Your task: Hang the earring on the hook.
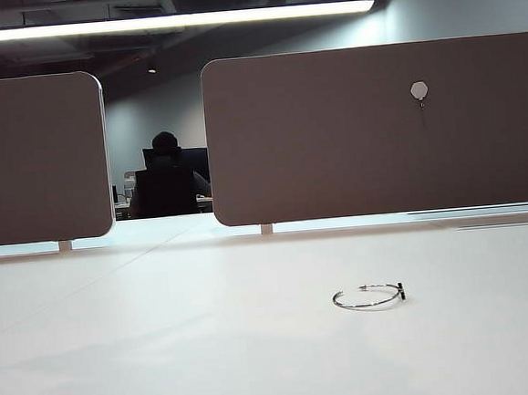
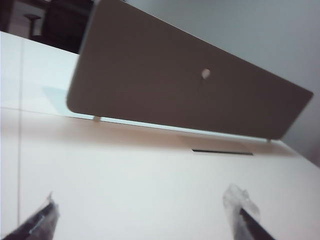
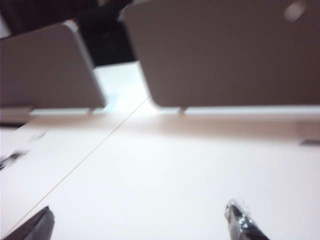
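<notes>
White desk (image 1: 166,352), two grey rounded partition panels (image 1: 378,129) standing along its far edge, gap between them showing a dark office chair (image 1: 165,192), grey wall behind, ceiling strip light (image 1: 168,22) glowing overhead

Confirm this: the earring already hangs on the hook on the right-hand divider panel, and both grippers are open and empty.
Wrong on one point. The exterior view shows the earring lying flat on the white table, well below the hook, which is bare on the right-hand divider panel. The rest holds: the left gripper and right gripper are open and empty.
</notes>
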Controlling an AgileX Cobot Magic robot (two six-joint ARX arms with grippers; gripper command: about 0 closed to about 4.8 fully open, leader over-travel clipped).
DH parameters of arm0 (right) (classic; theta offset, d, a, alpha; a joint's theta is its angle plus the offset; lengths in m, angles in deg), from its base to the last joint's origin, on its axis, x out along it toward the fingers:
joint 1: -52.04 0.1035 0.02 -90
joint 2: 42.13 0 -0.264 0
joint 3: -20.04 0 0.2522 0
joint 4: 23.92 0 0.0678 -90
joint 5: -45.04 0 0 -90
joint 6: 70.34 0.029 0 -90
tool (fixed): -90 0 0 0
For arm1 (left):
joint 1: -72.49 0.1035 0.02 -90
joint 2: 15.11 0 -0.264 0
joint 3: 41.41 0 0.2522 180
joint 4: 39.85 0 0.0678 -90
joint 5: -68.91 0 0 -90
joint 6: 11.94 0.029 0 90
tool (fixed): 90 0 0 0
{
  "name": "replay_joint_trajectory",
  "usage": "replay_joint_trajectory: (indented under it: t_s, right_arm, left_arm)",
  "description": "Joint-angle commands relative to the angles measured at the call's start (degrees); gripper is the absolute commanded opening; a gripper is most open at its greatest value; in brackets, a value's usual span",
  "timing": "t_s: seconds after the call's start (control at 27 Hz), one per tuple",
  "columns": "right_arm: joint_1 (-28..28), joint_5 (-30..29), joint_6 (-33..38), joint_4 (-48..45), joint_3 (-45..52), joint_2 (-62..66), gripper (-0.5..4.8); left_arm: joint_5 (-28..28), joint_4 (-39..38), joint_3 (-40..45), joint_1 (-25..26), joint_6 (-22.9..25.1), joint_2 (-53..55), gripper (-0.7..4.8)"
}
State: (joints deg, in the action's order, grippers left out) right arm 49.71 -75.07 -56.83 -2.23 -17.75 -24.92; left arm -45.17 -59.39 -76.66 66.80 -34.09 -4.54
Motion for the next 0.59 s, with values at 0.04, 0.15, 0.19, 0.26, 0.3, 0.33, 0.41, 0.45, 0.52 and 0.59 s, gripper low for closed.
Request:
replay_joint_trajectory:
  t_s: [0.04, 0.15, 0.19, 0.26, 0.3, 0.33, 0.41, 0.45, 0.52, 0.59]
  right_arm:
    - [2.0, -4.2, 0.4, -0.4, -0.2, 5.2, 4.79]
    - [7.6, 0.1, 0.4, -0.5, -0.2, 10.3, 4.79]
    - [11.2, 3.3, 0.4, -0.5, -0.3, 13.2, 4.79]
    - [18.4, 10.0, 0.4, -0.5, -0.9, 18.8, 4.79]
    - [21.9, 13.6, 0.4, -0.5, -1.3, 21.7, 4.79]
    - [25.9, 18.1, 0.4, -0.5, -2.2, 25.3, 4.79]
    - [32.4, 24.4, 0.4, -0.5, -4.7, 33.2, 4.67]
    - [34.0, 25.9, 0.4, -0.5, -6.0, 36.4, 4.67]
    - [36.5, 29.2, 0.4, -0.5, -9.2, 44.4, 4.66]
    - [37.2, 31.3, 0.4, -0.5, -11.8, 50.4, 4.58]
  left_arm:
    - [-0.4, 0.3, -3.0, -5.1, 5.4, 7.7, 4.79]
    - [-0.1, 0.3, -5.0, -10.3, 6.3, 15.2, 4.79]
    - [0.1, 0.3, -5.7, -12.2, 7.1, 18.0, 4.79]
    - [2.0, 0.4, -6.8, -15.1, 9.3, 23.1, 4.79]
    - [2.5, 0.4, -7.1, -16.2, 10.3, 24.6, 4.79]
    - [3.2, 0.7, -7.3, -17.6, 11.5, 26.7, 4.79]
    - [5.2, 0.7, -7.3, -19.6, 12.5, 29.2, 4.79]
    - [6.6, 0.7, -7.4, -20.4, 12.5, 30.2, 4.79]
    - [9.6, 0.7, -7.4, -21.9, 12.5, 31.4, 4.79]
    - [11.4, 0.5, -7.4, -22.9, 12.5, 32.1, 4.79]
